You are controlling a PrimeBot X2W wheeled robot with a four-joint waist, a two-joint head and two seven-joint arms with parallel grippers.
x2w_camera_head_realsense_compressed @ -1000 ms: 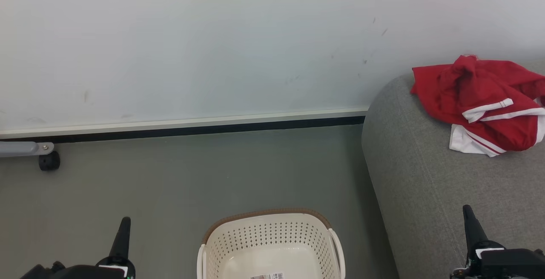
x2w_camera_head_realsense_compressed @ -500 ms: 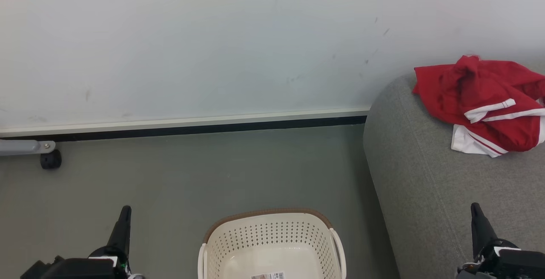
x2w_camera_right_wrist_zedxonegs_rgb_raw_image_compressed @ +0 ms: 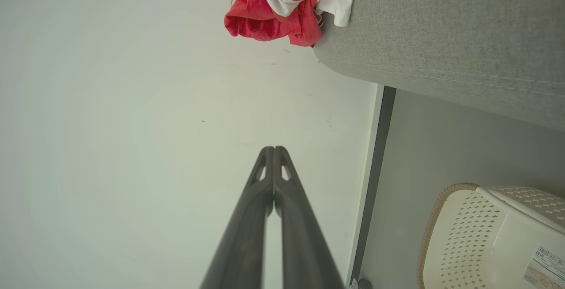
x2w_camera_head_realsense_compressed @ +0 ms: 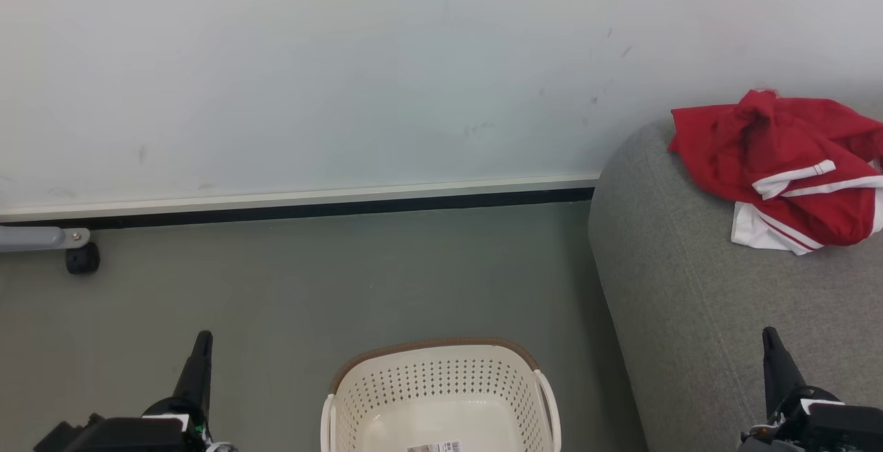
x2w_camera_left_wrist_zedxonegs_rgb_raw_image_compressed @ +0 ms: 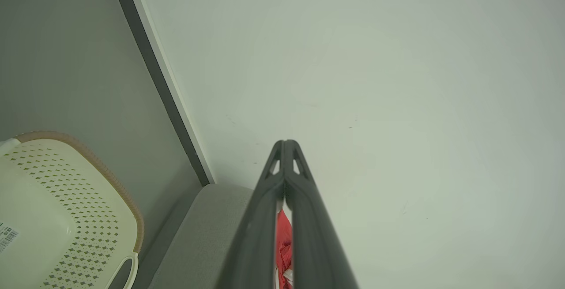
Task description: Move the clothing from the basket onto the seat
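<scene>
The left gripper (x2w_camera_head_realsense_compressed: 202,343) sits low to the left of the basket (x2w_camera_head_realsense_compressed: 436,344), well apart from it. Its two long dark fingers are pressed together into one spike that points forward and leans slightly toward the basket, the tip about level with the basket's far rim. The right gripper (x2w_camera_head_realsense_compressed: 770,341) sits on the basket's other side, farther off, closed the same way and leaning in toward the basket too. Seen along each pair, the fingertips touch, with a thin slit lower down. A dark wrist sits behind each gripper.
</scene>
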